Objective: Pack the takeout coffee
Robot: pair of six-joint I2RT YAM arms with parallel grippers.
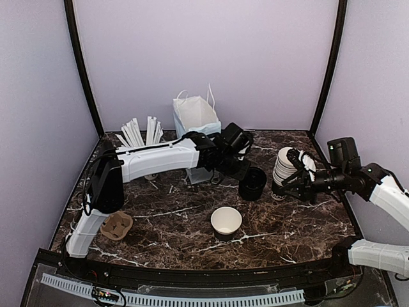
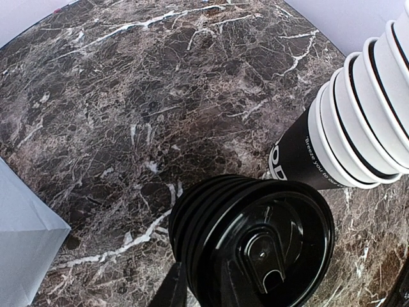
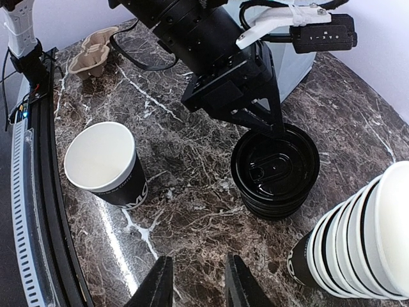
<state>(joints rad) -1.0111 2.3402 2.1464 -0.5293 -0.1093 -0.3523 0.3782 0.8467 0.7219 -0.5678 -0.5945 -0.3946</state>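
Note:
No capped cup is in view. A lone lidless cup, dark outside and white inside, stands upright at the table's front centre; it also shows in the right wrist view. A stack of black lids stands behind it. My left gripper straddles the near rim of the lid stack, one finger outside and one over the top lid, with a gap between them. My right gripper is open and empty above bare table, beside the stack of white-rimmed cups.
A white paper bag stands open at the back centre. Wrapped straws lie at the back left. A cardboard cup carrier sits at the front left. The cup stack stands right of the lids. The left arm spans the middle.

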